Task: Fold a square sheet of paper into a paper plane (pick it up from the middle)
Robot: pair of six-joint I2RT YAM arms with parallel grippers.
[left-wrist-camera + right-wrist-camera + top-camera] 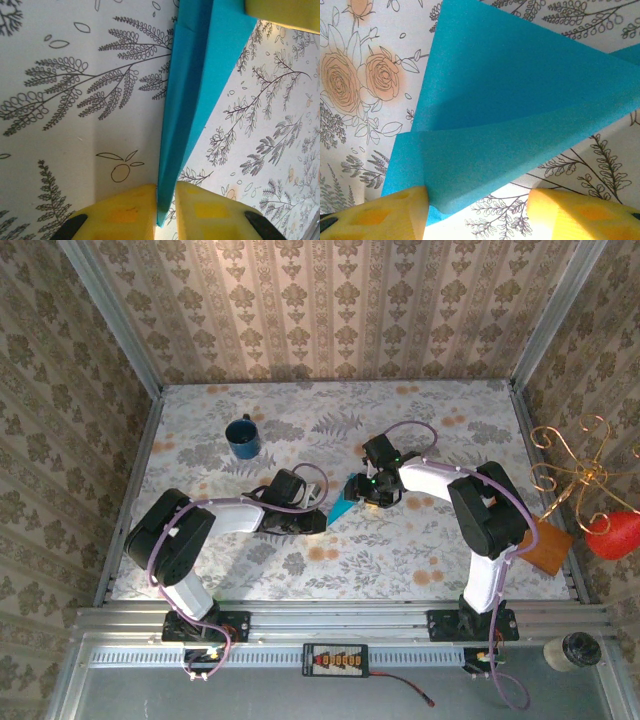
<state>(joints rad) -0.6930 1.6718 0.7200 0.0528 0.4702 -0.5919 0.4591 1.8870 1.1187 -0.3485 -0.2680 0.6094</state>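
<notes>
The square sheet of paper (342, 504) is turquoise and folded into a narrow pointed shape, and it lies mid-table between both grippers. My left gripper (320, 521) holds its near tip. In the left wrist view the yellow fingers (125, 215) stand close on either side of the paper's creased edge (195, 75), shut on it (166, 205). My right gripper (368, 495) is at the wide end. Its jaws (477, 210) stand open, the left finger (395, 215) touches the paper (510, 100), and a raised folded flap reaches between them.
A dark blue mug (243, 437) stands at the back left. An orange-brown board (545, 545) lies at the right edge, beside a red object (612, 533) on a wire stand. Patterned walls close the table (420, 560) on three sides.
</notes>
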